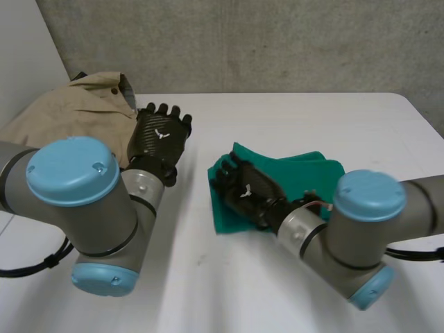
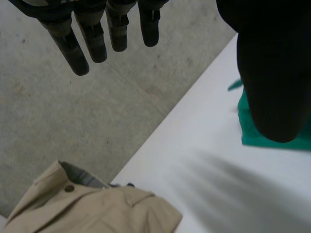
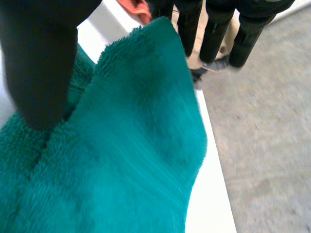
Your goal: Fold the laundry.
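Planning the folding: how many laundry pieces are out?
2. A beige garment at the table far corner, by the left robot hand; a green towel under the right robot hand. Others could lie beneath.

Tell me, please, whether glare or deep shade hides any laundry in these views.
Head view: even light, no glare on the white table; beige jacket and green towel read plainly. Left wrist view: likewise. Right wrist view: towel darker only in its crease.

Soft, diffuse indoor light, white table (image 1: 277,125) evenly lit
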`<state>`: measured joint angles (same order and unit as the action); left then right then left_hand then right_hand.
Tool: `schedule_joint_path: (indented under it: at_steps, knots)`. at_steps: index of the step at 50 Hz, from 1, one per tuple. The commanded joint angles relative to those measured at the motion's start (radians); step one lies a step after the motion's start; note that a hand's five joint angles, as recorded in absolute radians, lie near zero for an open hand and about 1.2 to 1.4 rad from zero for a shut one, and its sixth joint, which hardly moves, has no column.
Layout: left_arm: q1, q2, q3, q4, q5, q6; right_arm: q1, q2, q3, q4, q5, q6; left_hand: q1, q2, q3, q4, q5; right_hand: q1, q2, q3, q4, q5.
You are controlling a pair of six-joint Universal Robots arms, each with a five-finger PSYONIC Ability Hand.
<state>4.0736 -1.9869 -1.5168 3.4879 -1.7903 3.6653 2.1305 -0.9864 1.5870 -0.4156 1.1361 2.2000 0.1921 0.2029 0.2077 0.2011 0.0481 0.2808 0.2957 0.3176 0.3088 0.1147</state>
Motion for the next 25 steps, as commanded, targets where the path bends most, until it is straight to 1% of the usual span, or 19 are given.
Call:
schedule_joint_path:
  at_steps: [1,3,4,7,10,11,12,15,16,18,19,21,25]
  knots:
    - [-0.053,-0.048,0.082,0.0,0.0,0.001,-0.225,-0.224,0.074,0.055,0.014,0.369,-0.018,-0.028,-0.033,-0.027,-0.048,-0.106,-0.121,-0.143,-0.134,-0.115]
    - [-0.065,-0.061,0.099,-0.001,-0.001,0.001,-0.273,-0.235,0.082,0.095,0.013,0.443,-0.018,-0.028,-0.033,-0.027,-0.048,-0.106,-0.121,-0.143,-0.134,-0.115]
    - [-0.071,-0.067,0.107,-0.001,-0.001,0.001,-0.311,-0.236,0.085,0.141,0.011,0.495,-0.018,-0.028,-0.033,-0.027,-0.048,-0.106,-0.121,-0.143,-0.134,-0.115]
    - [-0.107,-0.098,0.133,0.0,0.009,0.001,-0.362,-0.235,0.091,0.202,0.011,0.514,-0.018,-0.028,-0.033,-0.027,-0.048,-0.106,-0.121,-0.143,-0.134,-0.115]
    - [-0.148,-0.151,0.176,0.0,0.063,-0.004,-0.421,-0.221,0.119,0.235,0.01,0.446,-0.014,-0.025,-0.03,-0.023,-0.044,-0.106,-0.121,-0.143,-0.134,-0.115]
    - [-0.154,-0.168,0.191,0.0,0.084,-0.007,-0.446,-0.215,0.137,0.238,0.01,0.385,-0.002,-0.013,-0.018,-0.011,-0.033,-0.106,-0.121,-0.143,-0.134,-0.115]
    - [-0.168,-0.205,0.226,-0.003,0.129,-0.016,-0.454,-0.213,0.143,0.238,0.013,0.351,0.03,0.019,0.014,0.021,-0.001,-0.106,-0.121,-0.143,-0.134,-0.115]
    - [-0.177,-0.266,0.28,-0.013,0.18,-0.021,-0.463,-0.209,0.166,0.236,0.014,0.261,0.1,0.09,0.085,0.091,0.07,-0.106,-0.121,-0.143,-0.134,-0.115]
    - [-0.18,-0.306,0.312,-0.027,0.19,-0.016,-0.462,-0.205,0.171,0.236,0.014,0.254,0.156,0.145,0.14,0.147,0.125,-0.106,-0.121,-0.143,-0.134,-0.115]
    - [-0.185,-0.337,0.333,-0.052,0.181,-0.014,-0.462,-0.199,0.175,0.236,0.013,0.259,0.194,0.184,0.179,0.185,0.164,-0.058,-0.073,-0.095,-0.086,-0.067]
    - [-0.186,-0.348,0.34,-0.068,0.175,-0.014,-0.463,-0.196,0.179,0.236,0.011,0.267,0.215,0.204,0.199,0.206,0.184,0.006,-0.009,-0.031,-0.022,-0.002]
    - [-0.193,-0.368,0.36,-0.113,0.149,-0.013,-0.466,-0.195,0.183,0.235,0.01,0.279,0.28,0.269,0.264,0.271,0.249,0.042,0.027,0.005,0.014,0.033]
    - [-0.191,-0.389,0.374,-0.135,0.109,-0.01,-0.471,-0.195,0.183,0.235,0.008,0.319,0.371,0.36,0.355,0.362,0.34,0.153,0.138,0.117,0.125,0.145]
